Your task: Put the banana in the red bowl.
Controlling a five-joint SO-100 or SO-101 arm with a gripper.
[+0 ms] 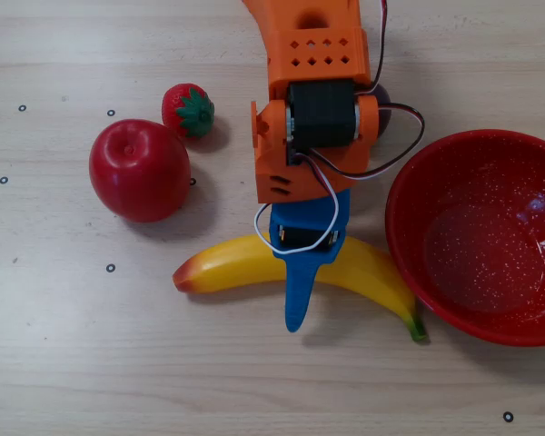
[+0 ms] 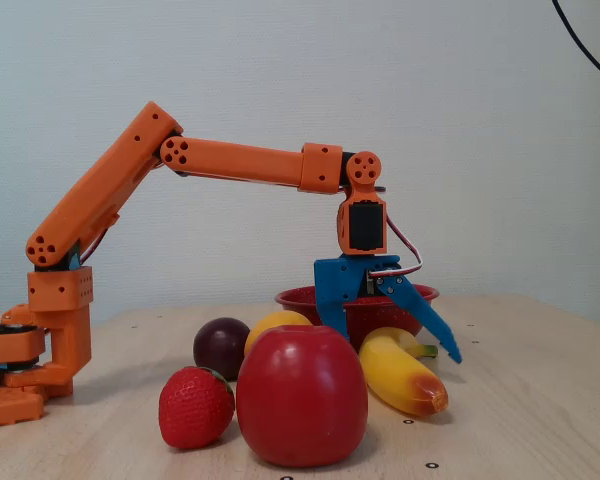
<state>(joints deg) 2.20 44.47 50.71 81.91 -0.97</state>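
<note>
The yellow banana (image 1: 227, 263) lies on the table with its reddish tip to the left and its green stem end right next to the red bowl (image 1: 490, 245) in the overhead view. My blue gripper (image 1: 297, 277) is open and hangs over the banana's middle, one finger on each side of it. In the fixed view the gripper (image 2: 392, 345) stands wide open just above the banana (image 2: 405, 378), with the bowl's rim (image 2: 298, 298) behind it. I cannot tell whether the fingers touch the banana. The bowl holds nothing.
A red apple (image 1: 139, 170) and a strawberry (image 1: 189, 110) sit left of the arm in the overhead view. A dark plum (image 1: 382, 94) peeks out from under the arm. An orange-yellow round fruit (image 2: 275, 323) shows in the fixed view behind the apple (image 2: 300, 395).
</note>
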